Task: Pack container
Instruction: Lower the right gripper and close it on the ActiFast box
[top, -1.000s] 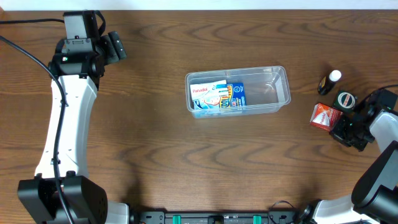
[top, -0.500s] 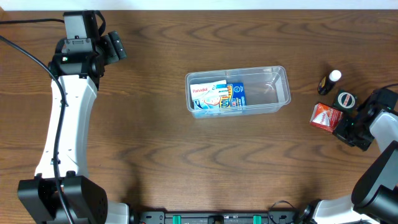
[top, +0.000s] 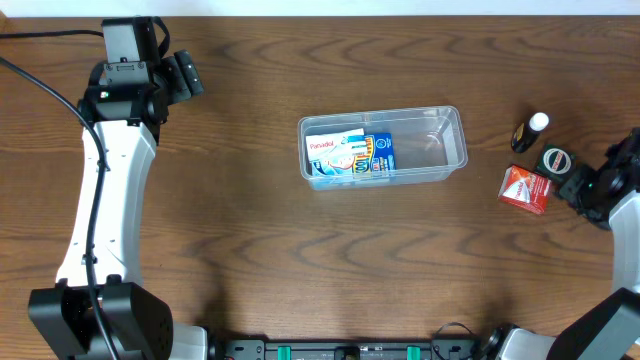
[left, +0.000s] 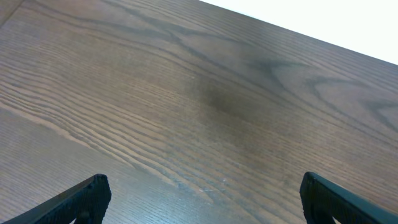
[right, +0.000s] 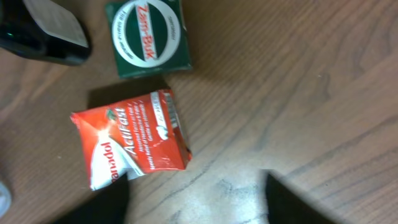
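Two boxes are sitting in the container, mid-way across the tabletop. I'm hovering my right pincer, spread and empty, just beside the red box. Next I'm straddling it, then clenching. My left pincer is hanging wide open, well apart.

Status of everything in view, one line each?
container: on table, no lid, one end filled, rest bare.
blue-and-white box: lying inside container.
red box: flat on table, outside container.
green Zam-Buk box: on table, outside container.
dark bottle: capped, on table, outside container.
left gripper: open, empty.
right gripper: open, empty, next to red box.
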